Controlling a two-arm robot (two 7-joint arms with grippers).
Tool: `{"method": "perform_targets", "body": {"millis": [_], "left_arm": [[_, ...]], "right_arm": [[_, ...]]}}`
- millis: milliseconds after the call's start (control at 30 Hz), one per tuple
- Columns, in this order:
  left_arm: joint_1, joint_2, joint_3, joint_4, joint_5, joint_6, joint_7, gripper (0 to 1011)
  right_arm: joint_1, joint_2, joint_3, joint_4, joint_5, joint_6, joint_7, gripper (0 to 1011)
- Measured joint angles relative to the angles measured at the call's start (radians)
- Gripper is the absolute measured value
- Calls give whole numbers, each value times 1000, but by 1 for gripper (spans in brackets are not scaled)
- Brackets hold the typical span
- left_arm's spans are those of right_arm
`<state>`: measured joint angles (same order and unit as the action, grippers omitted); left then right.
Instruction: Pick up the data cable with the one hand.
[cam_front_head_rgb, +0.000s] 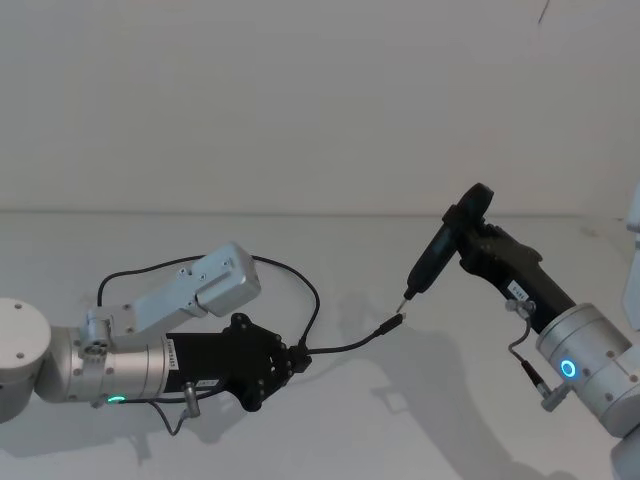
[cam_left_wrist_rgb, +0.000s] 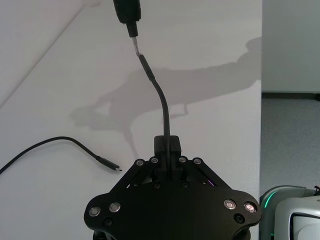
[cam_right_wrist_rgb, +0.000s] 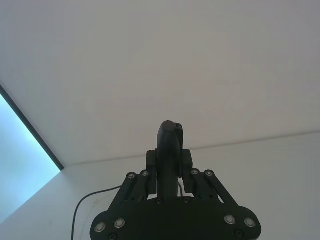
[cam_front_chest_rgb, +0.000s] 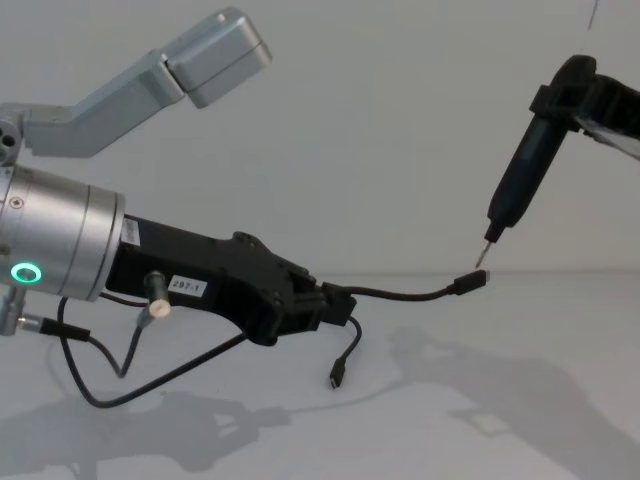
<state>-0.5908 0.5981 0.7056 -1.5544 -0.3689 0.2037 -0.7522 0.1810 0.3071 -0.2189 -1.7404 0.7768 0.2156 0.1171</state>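
pinching the cable near one plug, the left gripper is lifting it above the table; its free end is pointing right toward the right gripper, which is clamping a pen tool. left wrist view: the cable is curving out from the gripper. chest view: the other plug is hanging below.

The data cable disappears between the closed fingers of the left gripper; the clamped section is hidden. In the left wrist view, the pen-shaped tool is cut off by the picture's edge. In the right wrist view, the right gripper hides the tool's lower body and tip.
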Motion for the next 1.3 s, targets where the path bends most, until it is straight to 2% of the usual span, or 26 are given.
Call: {"method": "perform_targets", "body": {"millis": [167, 467, 633, 800, 1300], "left_arm": [[0, 0, 0, 0, 0, 0, 0, 38], [0, 0, 0, 0, 0, 0, 0, 38], [0, 0, 0, 0, 0, 0, 0, 38], [0, 0, 0, 0, 0, 0, 0, 38], [0, 0, 0, 0, 0, 0, 0, 38]], "right_arm": [[4, 1, -2, 5, -8, -24, 3, 279], [23, 2, -4, 27, -47, -109, 37, 279], [27, 6, -2, 33, -56, -127, 52, 279], [28, 15, -1, 33, -54, -126, 65, 279], [15, 55, -12, 14, -21, -77, 105, 279]]}}
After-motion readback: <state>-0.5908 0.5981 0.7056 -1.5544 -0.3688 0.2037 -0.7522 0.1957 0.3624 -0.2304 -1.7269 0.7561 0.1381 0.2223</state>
